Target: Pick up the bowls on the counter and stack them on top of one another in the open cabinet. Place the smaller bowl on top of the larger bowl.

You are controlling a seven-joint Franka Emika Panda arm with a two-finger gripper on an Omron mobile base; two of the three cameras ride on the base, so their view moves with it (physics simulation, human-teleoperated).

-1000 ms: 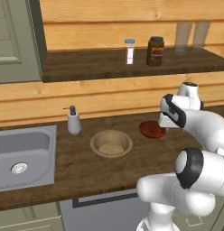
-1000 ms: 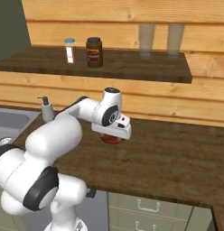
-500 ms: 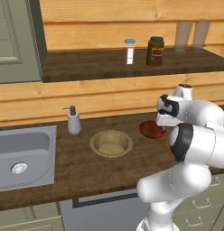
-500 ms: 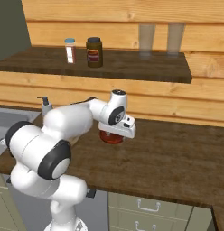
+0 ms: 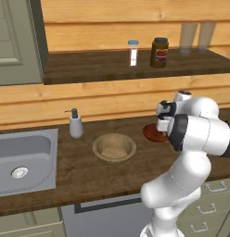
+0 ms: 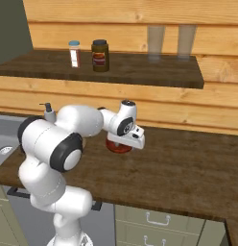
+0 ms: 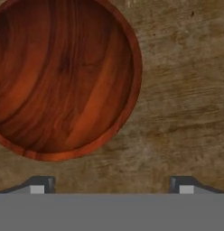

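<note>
From the left base view, you are hovering the gripper (image 5: 164, 124) over the smaller bowl (image 5: 153, 134), right of the larger bowl (image 5: 114, 148) on the table (image 5: 66, 171). From the right base view, the open cabinet (image 6: 154, 74) is waiting above. In the hand view, your fingers (image 7: 39, 186) are standing spread wide, holding nothing; the bowl sits off-centre, so closing now risks missing its rim.

Light plank wall (image 5: 112, 28), grey-green cabinet door (image 5: 15, 41), pale drawers (image 6: 159, 223).
</note>
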